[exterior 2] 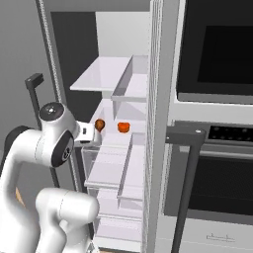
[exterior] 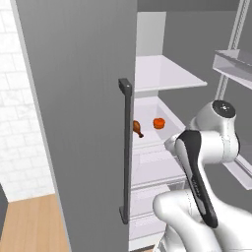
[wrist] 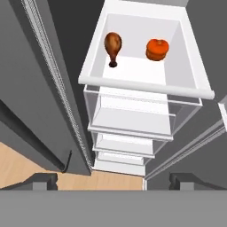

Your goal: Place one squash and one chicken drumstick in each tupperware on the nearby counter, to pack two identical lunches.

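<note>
The glossy orange-red rounded squash [wrist: 157, 49] is seen resting on the white fridge shelf [wrist: 142, 75], toward its back wall. The brown-orange chicken drumstick [wrist: 113, 46], plump end to the rear and thin bone end pointing to the shelf's front lip, lies near the squash on the same shelf, the two apart, not touching. In the left base view the squash [exterior: 158, 123] sits right of the drumstick [exterior: 138, 128]; same order in the right base view, squash [exterior 2: 123, 127] and drumstick [exterior 2: 100, 124].

Above that shelf, another flat white shelf [exterior: 165, 74] is seen; below it, clear-fronted drawers [wrist: 133, 117] are stacked. The shelf is flanked by the tall grey fridge door [exterior: 78, 113] w/ a dark vertical bar handle [exterior: 125, 147]. Light wooden floor [exterior: 32, 226] lies beneath. A black built-in oven [exterior 2: 217, 44] stands beside the fridge.

The gripper [wrist: 113, 182] hangs in front of and above the shelf, fingers [wrist: 42, 181] spread wide, nothing btw them.
</note>
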Available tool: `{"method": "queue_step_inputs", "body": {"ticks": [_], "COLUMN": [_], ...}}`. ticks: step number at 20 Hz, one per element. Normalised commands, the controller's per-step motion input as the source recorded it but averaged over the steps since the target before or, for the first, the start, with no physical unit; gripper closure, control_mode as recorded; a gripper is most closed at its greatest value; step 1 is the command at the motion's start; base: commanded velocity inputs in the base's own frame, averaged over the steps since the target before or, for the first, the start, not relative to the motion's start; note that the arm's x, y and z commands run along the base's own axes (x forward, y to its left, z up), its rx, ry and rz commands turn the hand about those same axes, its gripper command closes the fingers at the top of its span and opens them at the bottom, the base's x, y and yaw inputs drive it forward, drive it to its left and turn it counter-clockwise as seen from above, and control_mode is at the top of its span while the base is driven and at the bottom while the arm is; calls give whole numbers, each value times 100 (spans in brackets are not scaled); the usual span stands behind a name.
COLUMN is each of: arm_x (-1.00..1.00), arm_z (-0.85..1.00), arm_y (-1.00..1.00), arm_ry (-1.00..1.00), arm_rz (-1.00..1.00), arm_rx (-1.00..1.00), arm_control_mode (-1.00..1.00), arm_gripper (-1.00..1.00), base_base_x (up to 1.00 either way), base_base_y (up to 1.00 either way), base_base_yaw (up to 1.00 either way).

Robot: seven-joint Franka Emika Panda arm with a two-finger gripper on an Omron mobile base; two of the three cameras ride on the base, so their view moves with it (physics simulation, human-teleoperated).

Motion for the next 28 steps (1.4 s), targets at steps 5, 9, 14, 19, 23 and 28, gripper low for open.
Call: {"method": "queue_step_inputs", "body": {"ticks": [5, 9, 14, 19, 23, 28], "arm_x": [46, 57, 57, 51, 52, 49], "arm_z": [-23, -25, -22, -20, -11, -13], "arm_y": [0, 0, 0, 0, 0, 0], "arm_ry": [-1, -3, -3, -1, 0, 0], "arm_rz": [3, 5, 6, 5, 3, 2], "arm_rx": [0, 0, 0, 0, 0, 0], "arm_control_mode": [-100, -100, -100, -100, -100, -100], "arm_gripper": [-100, -100, -100, -100, -100, -100], "base_base_x": [0, 0, 0, 0, 0, 0], "base_base_y": [0, 0, 0, 0, 0, 0], "base_base_yaw": [0, 0, 0, 0, 0, 0]}}
